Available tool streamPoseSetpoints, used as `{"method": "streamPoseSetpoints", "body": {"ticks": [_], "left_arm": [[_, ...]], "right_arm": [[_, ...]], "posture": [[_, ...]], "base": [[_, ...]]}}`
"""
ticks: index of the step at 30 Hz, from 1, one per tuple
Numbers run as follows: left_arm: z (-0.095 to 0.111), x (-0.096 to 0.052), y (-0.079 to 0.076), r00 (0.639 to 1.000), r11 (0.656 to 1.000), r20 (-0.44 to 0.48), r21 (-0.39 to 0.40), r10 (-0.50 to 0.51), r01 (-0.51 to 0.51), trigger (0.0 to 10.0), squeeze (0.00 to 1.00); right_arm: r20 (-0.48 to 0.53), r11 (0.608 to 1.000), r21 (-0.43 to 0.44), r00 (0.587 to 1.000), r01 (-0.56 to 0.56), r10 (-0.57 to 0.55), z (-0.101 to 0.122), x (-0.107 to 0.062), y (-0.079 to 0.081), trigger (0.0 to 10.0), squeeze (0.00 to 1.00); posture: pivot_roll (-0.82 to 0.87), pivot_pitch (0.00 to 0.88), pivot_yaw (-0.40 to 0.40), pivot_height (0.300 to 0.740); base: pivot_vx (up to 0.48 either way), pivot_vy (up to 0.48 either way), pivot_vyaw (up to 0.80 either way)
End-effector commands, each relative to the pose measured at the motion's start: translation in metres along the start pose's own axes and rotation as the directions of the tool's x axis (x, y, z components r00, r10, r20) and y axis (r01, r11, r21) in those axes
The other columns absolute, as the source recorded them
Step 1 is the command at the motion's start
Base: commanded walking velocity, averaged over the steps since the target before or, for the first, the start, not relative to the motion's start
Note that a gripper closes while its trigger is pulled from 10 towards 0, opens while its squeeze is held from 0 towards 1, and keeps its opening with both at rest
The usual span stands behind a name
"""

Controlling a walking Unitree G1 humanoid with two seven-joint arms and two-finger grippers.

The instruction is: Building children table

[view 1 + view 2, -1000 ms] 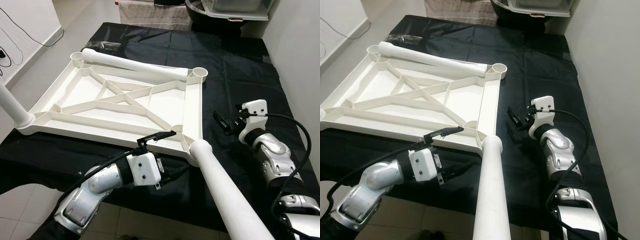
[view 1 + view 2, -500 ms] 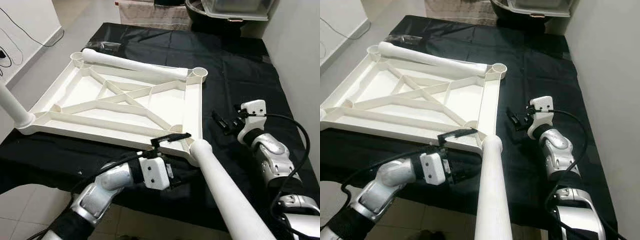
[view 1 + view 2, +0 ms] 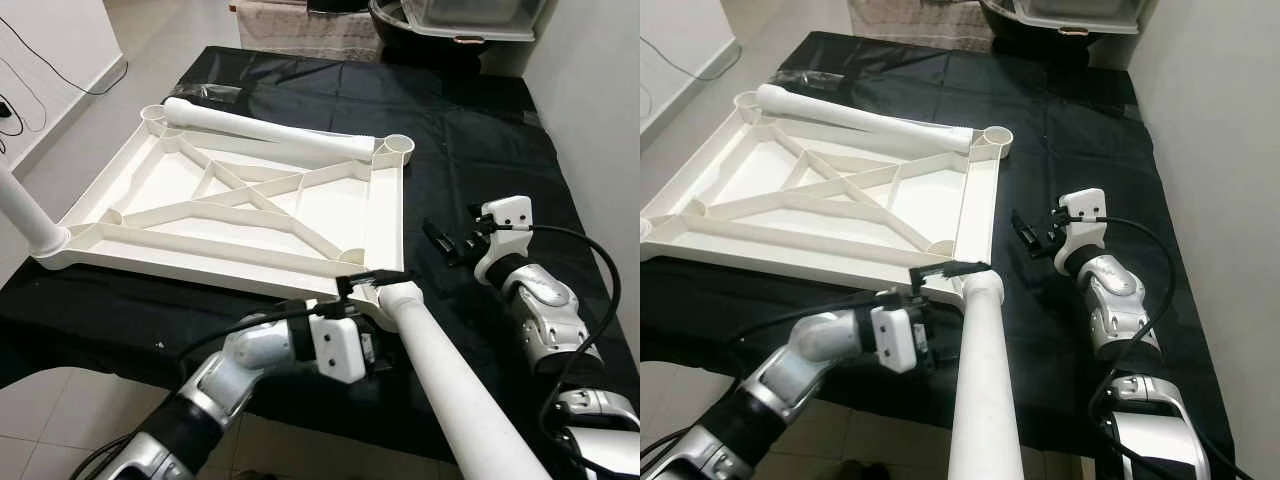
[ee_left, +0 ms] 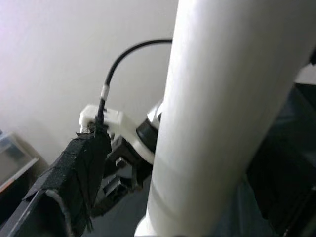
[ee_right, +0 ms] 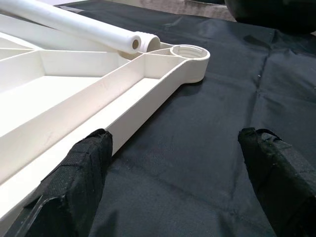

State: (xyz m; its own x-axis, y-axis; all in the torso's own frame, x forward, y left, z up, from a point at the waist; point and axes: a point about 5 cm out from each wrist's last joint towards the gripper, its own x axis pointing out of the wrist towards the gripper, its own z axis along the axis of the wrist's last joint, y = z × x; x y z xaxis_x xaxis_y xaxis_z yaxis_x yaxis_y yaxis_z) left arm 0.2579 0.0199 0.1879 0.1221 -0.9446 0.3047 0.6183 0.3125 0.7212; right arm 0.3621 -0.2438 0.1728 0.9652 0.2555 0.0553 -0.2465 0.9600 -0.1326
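- The left gripper has its fingers spread around the standing table leg, at the upturned tabletop.
- The right gripper hovers open over the black counter, holding nothing.

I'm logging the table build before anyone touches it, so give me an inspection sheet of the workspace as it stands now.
Surface: black cloth over the worktop.
Job's things: white tabletop lies underside up; mounted leg stands in the near corner; another leg at the left corner; loose leg lies along the far edge.
Clutter: clear plastic scrap on the cloth near the loose leg; black basin and clear plastic box at the far end.
Grippers: left gripper open, at the mounted leg's base; right gripper open, above the cloth.
Cables: black cable on the right arm.
Surroundings: tiled floor, white wall.
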Motion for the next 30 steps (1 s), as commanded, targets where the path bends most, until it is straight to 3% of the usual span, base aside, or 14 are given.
{"method": "streamPoseSetpoints", "body": {"ticks": [1,15,16,18,19,30], "left_arm": [[-0.001,0.002,-0.004,1.0,1.0,0.014,0.001,-0.023,0.023,10.0,0.0],[-0.003,0.016,-0.012,0.994,0.996,0.063,-0.006,-0.084,0.085,10.0,0.0],[-0.003,0.016,-0.014,0.994,0.995,0.064,-0.005,-0.094,0.095,6.3,0.0],[-0.003,0.016,-0.014,0.993,0.995,0.065,-0.003,-0.1,0.101,6.3,0.0],[-0.003,0.015,-0.016,0.992,0.994,0.07,-0.002,-0.109,0.11,0.0,0.0],[-0.006,0.013,-0.013,0.992,0.994,0.066,0.014,-0.106,0.105,0.0,0.0]], "right_arm": [[0.009,1.0,0.015,1.0,-0.003,0.003,-0.001,-0.001,0.001,10.0,0.0],[0.017,1.0,0.01,1.0,-0.005,0.005,0.001,-0.001,0.0,10.0,0.0],[0.018,1.0,0.009,1.0,-0.004,0.004,0.001,-0.001,0.0,10.0,0.0],[0.019,1.0,0.008,1.0,-0.004,0.004,0.001,-0.002,0.0,10.0,0.0],[0.019,1.0,0.006,1.0,-0.003,0.003,0.001,-0.002,0.0,10.0,0.0],[0.024,1.0,0.002,1.0,-0.001,0.001,0.002,-0.003,-0.001,10.0,0.0]], "posture": [[0.1,0.17,-0.053,0.74],[0.09,0.174,-0.045,0.74],[0.09,0.176,-0.045,0.74],[0.09,0.176,-0.045,0.74],[0.09,0.176,-0.045,0.74],[0.09,0.177,-0.041,0.74]], "base": [[0.0,0.0,0.0],[0.0,0.0,0.0],[0.0,0.0,0.0],[0.0,0.0,0.0],[0.0,0.0,0.0],[0.0,0.0,0.0]]}}
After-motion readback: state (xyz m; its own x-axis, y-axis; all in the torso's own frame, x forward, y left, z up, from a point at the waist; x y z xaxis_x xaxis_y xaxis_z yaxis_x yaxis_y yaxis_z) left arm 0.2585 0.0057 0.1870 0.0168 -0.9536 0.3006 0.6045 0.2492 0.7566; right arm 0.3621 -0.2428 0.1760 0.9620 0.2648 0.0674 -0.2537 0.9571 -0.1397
